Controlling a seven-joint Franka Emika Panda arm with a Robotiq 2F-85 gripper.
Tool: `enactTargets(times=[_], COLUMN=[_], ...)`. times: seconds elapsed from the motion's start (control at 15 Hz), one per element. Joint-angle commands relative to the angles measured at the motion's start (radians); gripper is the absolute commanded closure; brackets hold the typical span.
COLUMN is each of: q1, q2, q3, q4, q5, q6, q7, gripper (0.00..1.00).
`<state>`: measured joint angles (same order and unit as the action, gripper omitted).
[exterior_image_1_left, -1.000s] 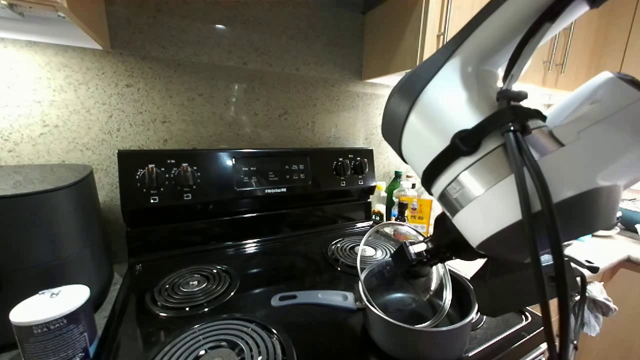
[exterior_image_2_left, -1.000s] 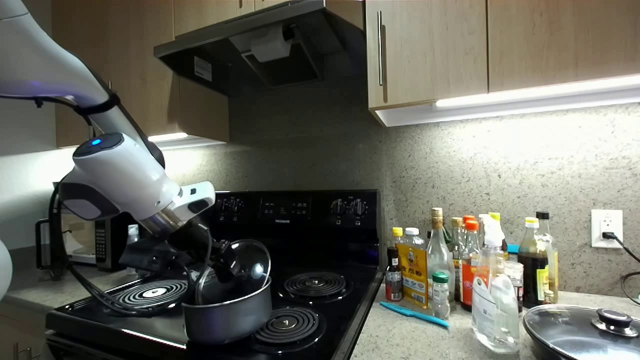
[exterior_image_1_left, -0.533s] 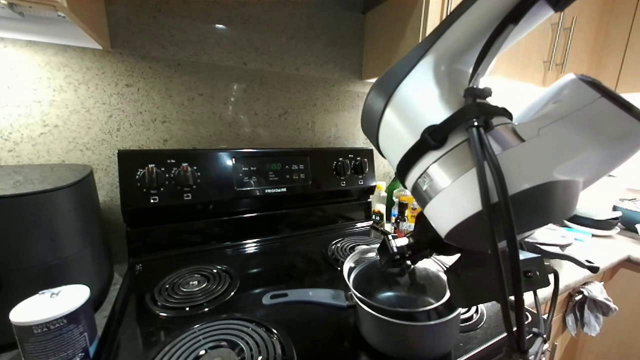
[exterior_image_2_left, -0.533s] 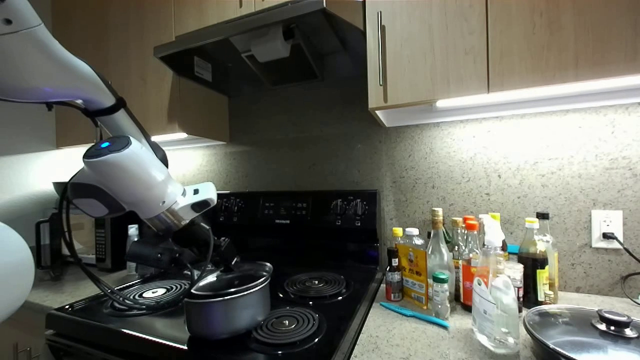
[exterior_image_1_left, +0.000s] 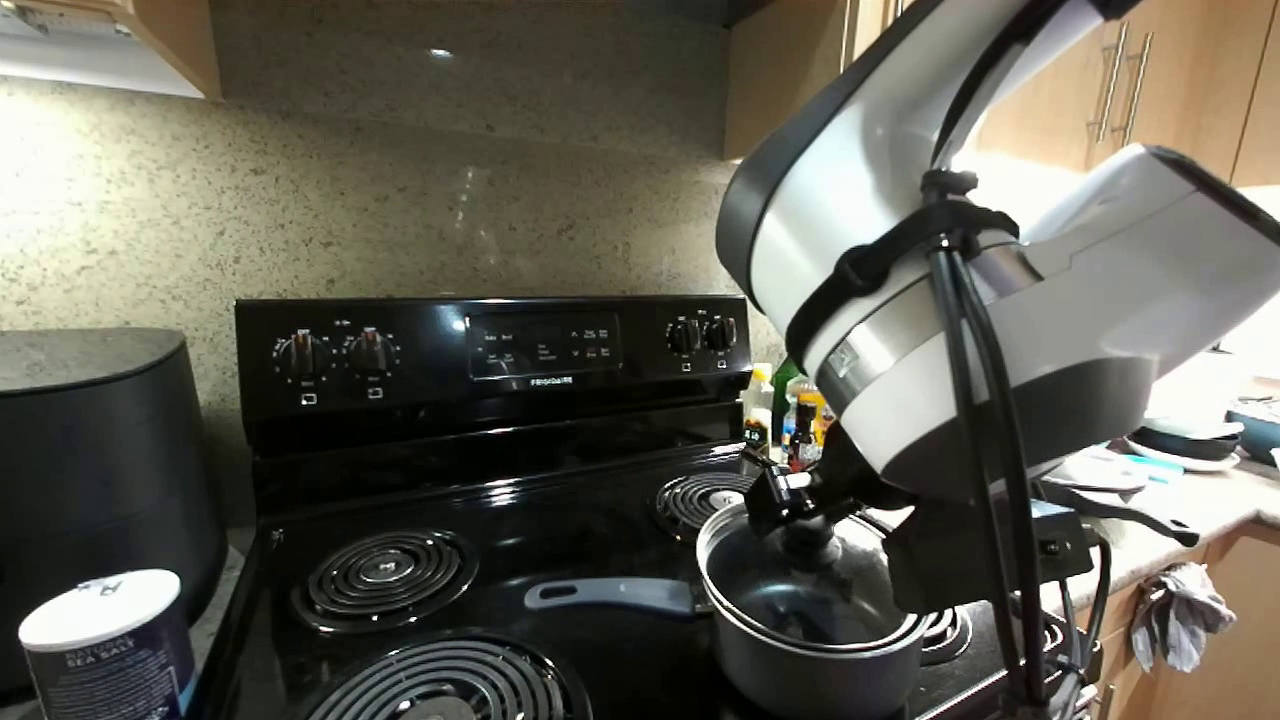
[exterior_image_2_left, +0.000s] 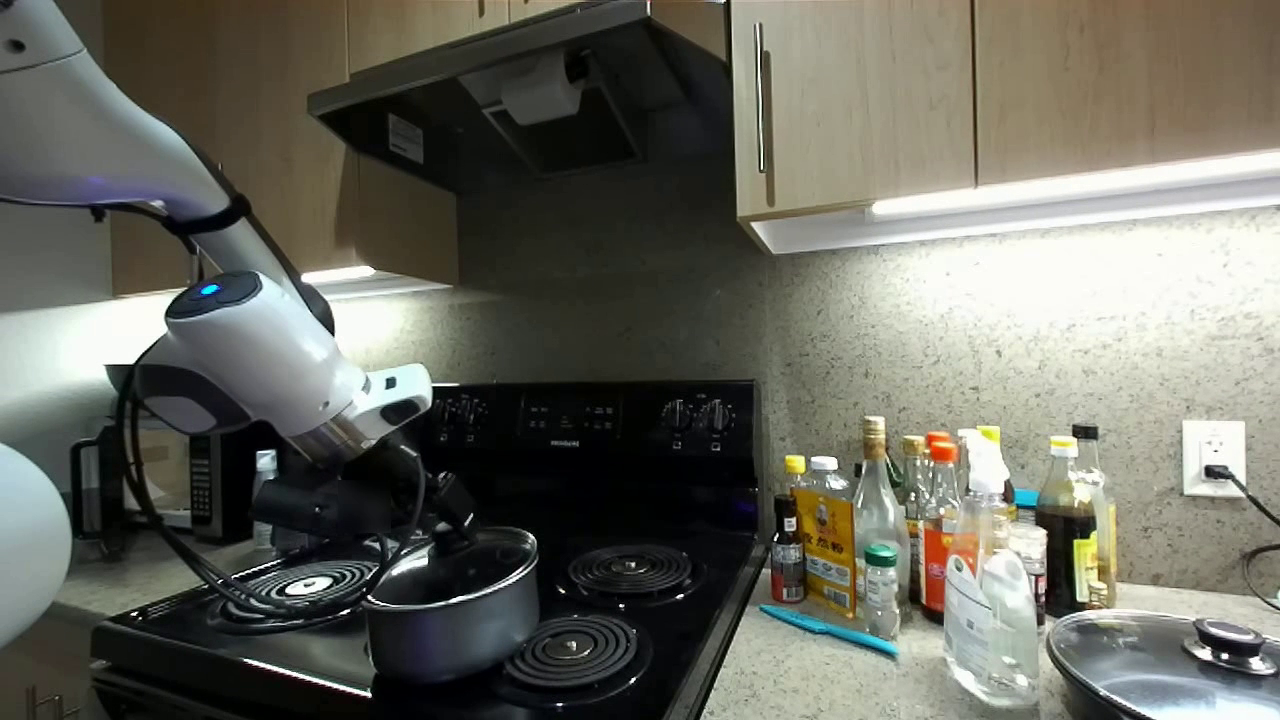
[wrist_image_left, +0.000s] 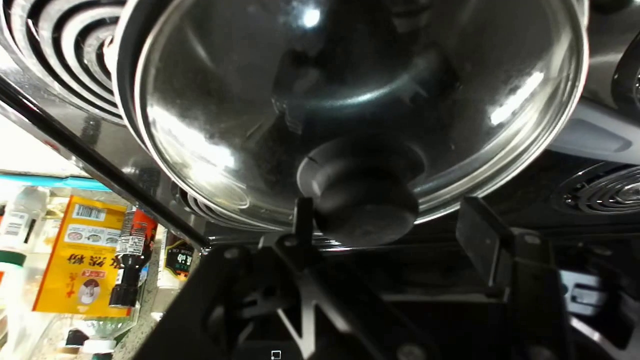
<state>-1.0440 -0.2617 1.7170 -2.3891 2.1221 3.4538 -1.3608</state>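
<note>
A glass lid (wrist_image_left: 370, 75) with a metal rim lies over the mouth of a grey pot (exterior_image_1_left: 810, 675), and the same lid (exterior_image_2_left: 490, 560) shows on the pot in both exterior views. Whether it sits level all round cannot be told. In the wrist view its black knob (wrist_image_left: 367, 210) stands between the fingers of my gripper (wrist_image_left: 389, 212). One finger (wrist_image_left: 303, 215) is right beside the knob, perhaps touching it. A wide gap separates the opposite finger (wrist_image_left: 480, 235) from the knob, so the jaws stand open around it. The pot's handle (exterior_image_1_left: 610, 595) points across the stove.
Coil burners (exterior_image_1_left: 390, 570) surround the pot on the black stove (exterior_image_2_left: 640, 490). Bottles (exterior_image_2_left: 880, 520), a yellow packet (exterior_image_2_left: 828, 548) and a pan with its own lid (exterior_image_2_left: 1170, 655) stand on the counter. A salt canister (exterior_image_1_left: 105, 650) is near the stove's edge. Cables hang along the arm.
The lid has gone from steeply tilted in the pot to lying over its mouth. My arm shifted, then stopped; the pot also shifted slightly. The fingers have parted from the knob.
</note>
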Motion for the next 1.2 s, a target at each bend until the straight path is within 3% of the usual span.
enactTargets(times=[0.0,0.27,0.33,0.47,1.13], q1=[0.0,0.0,0.0,0.004,0.0], q2=[0.0,0.0,0.0,0.002,-0.003], q3=[0.0,0.0,0.0,-0.009,-0.044], q4=[0.0,0.0,0.0,-0.005,-0.009], q5=[0.0,0.0,0.0,0.005,0.0], q6=[0.0,0.0,0.0,-0.004,-0.002], q7=[0.0,0.0,0.0,0.005,0.018], gripper=[0.25,0.25,0.06,0.01,0.0])
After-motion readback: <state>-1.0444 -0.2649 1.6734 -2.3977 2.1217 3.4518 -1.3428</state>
